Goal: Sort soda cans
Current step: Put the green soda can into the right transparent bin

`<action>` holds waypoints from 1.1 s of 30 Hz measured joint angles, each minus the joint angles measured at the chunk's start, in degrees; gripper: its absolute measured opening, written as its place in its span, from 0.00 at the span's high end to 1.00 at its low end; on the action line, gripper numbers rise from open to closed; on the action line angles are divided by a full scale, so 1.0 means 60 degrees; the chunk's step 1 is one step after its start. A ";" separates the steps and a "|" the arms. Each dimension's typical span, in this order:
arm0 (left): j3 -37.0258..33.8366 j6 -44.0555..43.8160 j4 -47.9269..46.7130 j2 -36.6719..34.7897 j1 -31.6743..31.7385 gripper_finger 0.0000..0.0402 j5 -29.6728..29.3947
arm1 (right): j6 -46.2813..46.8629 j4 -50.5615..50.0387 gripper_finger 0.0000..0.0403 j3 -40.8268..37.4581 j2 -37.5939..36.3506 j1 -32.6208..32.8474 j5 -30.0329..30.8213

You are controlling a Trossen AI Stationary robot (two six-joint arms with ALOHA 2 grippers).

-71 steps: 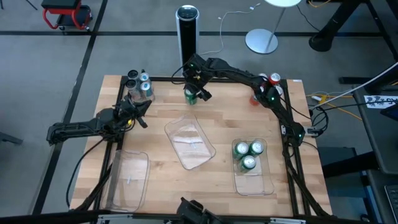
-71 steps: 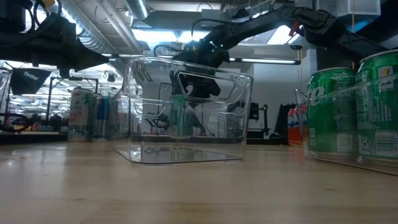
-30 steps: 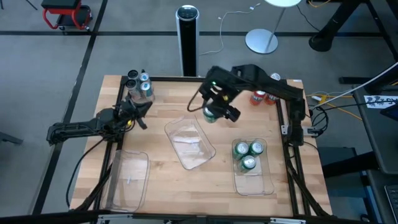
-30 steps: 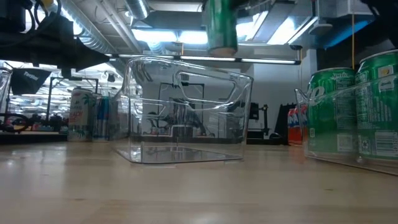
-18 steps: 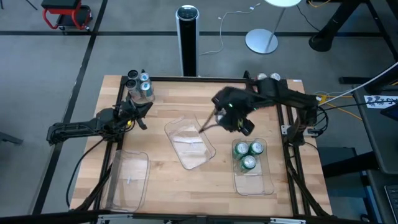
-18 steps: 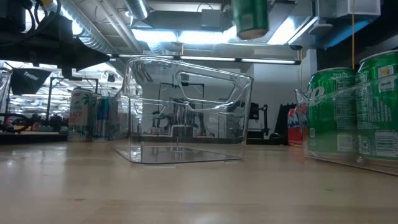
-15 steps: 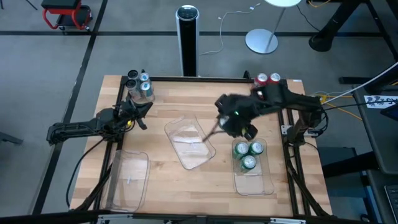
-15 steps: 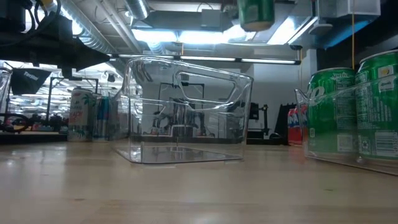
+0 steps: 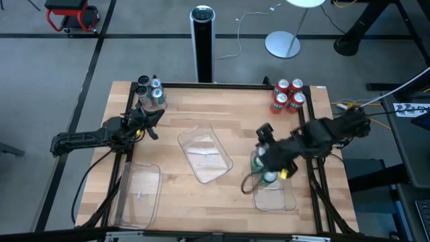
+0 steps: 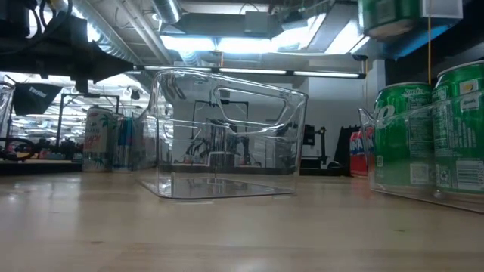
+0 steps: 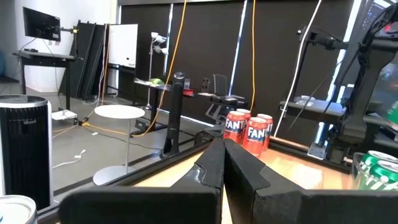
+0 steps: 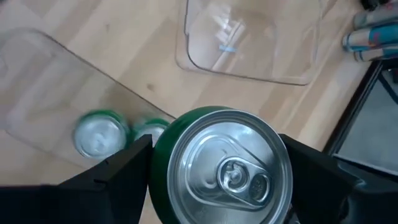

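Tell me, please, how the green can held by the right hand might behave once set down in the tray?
The green can, round and smooth in the right hand, could roll if tipped. Set upright, it probably stands steadily, like the cans in the tray.

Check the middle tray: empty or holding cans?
Empty. The high view shows only clear plastic inside the middle tray, and the low view looks straight through it with no can inside.

Three clear trays (image 9: 205, 154) on wooden table (image 9: 175, 111); black-silver cylinder (image 9: 202, 42) and white round-table base (image 9: 282, 44) on floor beyond.
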 joint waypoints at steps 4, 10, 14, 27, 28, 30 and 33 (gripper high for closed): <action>0.0000 0.0050 0.0044 0.0000 0.0000 1.00 0.0000 | 0.1501 0.0473 0.25 -0.0867 -0.0596 0.1000 0.0638; 0.0000 0.0092 0.0072 0.0000 0.0000 1.00 0.0000 | 0.3935 0.0535 0.25 -0.1764 -0.0955 0.2599 0.1371; 0.0000 -0.0076 0.0070 0.0000 0.0001 1.00 0.0000 | 0.5501 0.0567 0.25 -0.2216 -0.0955 0.3456 0.1396; 0.0000 -0.0096 0.0126 0.0000 0.0004 1.00 0.0000 | 0.8556 0.1677 0.25 -0.4035 -0.0951 0.5198 0.1888; 0.0000 -0.0123 0.0123 0.0000 0.0002 1.00 -0.0002 | 0.8562 0.1841 0.25 -0.4235 -0.0947 0.5185 0.1863; 0.0000 -0.0133 0.0123 0.0000 0.0001 1.00 0.0000 | 0.8556 0.2144 0.25 -0.4631 -0.0944 0.5175 0.1859; 0.0000 -0.0144 0.0095 0.0000 0.0002 1.00 0.0000 | 0.8464 0.2627 0.25 -0.5204 -0.0944 0.5168 0.1924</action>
